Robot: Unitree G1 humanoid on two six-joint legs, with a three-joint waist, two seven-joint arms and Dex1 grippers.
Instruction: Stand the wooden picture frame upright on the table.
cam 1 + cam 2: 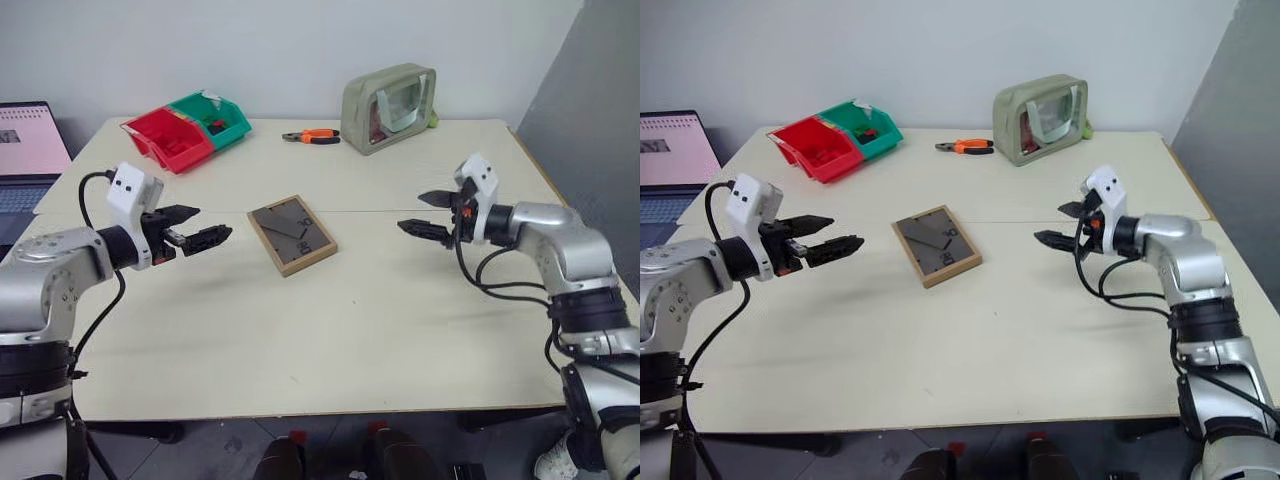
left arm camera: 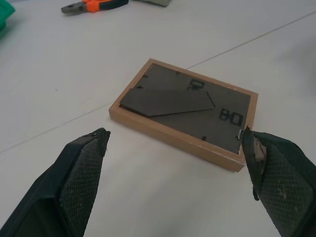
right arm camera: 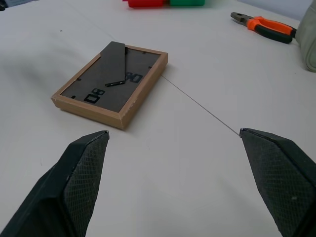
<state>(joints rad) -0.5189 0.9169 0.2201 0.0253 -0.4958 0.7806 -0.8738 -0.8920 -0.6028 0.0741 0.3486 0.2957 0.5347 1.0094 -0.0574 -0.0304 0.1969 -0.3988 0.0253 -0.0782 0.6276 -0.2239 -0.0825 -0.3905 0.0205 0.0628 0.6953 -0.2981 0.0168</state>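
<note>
A: Wooden picture frame [image 1: 291, 234] flat on the table [image 1: 330, 330], back side up, dark stand flap folded down against it. Lying across the tabletop seam, skewed to the table's edges.

B: Room around it?

A: Bare tabletop on every side of the frame. Left gripper [image 1: 198, 229] hanging just to its left, fingers spread wide, nothing between them. Right gripper [image 1: 429, 214] further off on the opposite side, likewise spread and empty. Neither touching the frame.

B: Table edges?

A: Frame well clear of all of them. Red bin [image 1: 167, 139] and green bin [image 1: 214, 118] at the far left corner, orange-handled pliers [image 1: 311, 136] and a pale green pouch [image 1: 390, 107] along the far edge.

B: Any writing?

A: Dark marks resembling "08" on the frame's back, seen from the wrist views; nothing else legible. Laptop [image 1: 27, 150] off the table's left, screen text too small to read.
</note>
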